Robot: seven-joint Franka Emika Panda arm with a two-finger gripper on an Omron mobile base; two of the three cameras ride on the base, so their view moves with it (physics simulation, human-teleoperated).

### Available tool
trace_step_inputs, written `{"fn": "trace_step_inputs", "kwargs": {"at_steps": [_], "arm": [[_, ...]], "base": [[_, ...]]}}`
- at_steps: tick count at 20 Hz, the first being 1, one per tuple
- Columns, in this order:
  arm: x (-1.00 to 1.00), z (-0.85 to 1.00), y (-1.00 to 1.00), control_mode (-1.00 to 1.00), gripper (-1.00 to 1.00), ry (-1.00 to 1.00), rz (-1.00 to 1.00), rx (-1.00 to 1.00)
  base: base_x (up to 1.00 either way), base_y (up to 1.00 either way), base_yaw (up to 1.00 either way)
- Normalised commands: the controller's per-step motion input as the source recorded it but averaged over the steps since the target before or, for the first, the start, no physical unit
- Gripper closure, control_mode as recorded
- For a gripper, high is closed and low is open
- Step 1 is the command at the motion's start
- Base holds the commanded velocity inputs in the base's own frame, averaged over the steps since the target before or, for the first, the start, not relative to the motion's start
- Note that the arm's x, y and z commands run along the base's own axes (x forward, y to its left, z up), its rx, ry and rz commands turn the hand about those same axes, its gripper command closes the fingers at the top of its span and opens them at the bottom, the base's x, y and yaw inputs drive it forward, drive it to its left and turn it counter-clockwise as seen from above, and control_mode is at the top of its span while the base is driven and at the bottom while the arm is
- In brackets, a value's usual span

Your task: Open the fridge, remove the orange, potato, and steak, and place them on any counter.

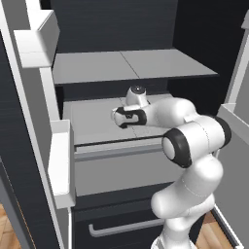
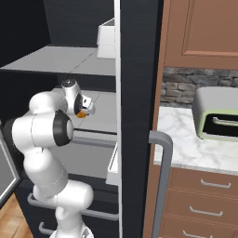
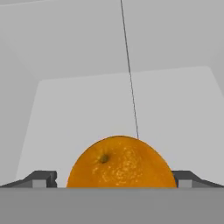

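Observation:
The fridge [image 1: 146, 29] stands open, its dark interior with grey shelves facing me. My arm reaches onto its lower shelf [image 1: 92, 126]. The orange [image 3: 120, 164] is a bright ball lying on that shelf and also peeks out under my hand in the right base view [image 2: 81, 114]. My gripper [image 3: 113, 181] is open, with one fingertip on each side of the orange and a small gap on the left side. In the left base view the gripper [image 1: 116, 117] points toward the fridge's back. The potato and the steak are out of view. The white marble counter [image 2: 186, 135] lies right of the fridge.
An upper shelf [image 1: 131, 65] hangs just above my hand. The left door's bins [image 1: 61, 160] jut out at the left. The right door's edge [image 2: 137, 93] stands between the arm and the counter. A pale green toaster oven [image 2: 218, 116] sits on the counter.

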Motion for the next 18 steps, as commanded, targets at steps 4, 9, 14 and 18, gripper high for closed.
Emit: {"fn": "trace_step_inputs", "kwargs": {"at_steps": [4,9,14,18], "arm": [[-0.48,-0.61,0.0,-1.0,1.0,0.0,-0.01,0.01],[-0.13,-0.49,0.0,-1.0,1.0,0.0,0.0,0.01],[-0.09,-0.06,0.0,-1.0,1.0,0.0,0.0,0.0],[-0.91,0.37,0.0,-1.0,1.0,-0.23,0.0,0.0]], "base": [[0.0,0.0,0.0],[0.0,0.0,0.0],[0.0,0.0,0.0],[0.0,0.0,0.0]]}}
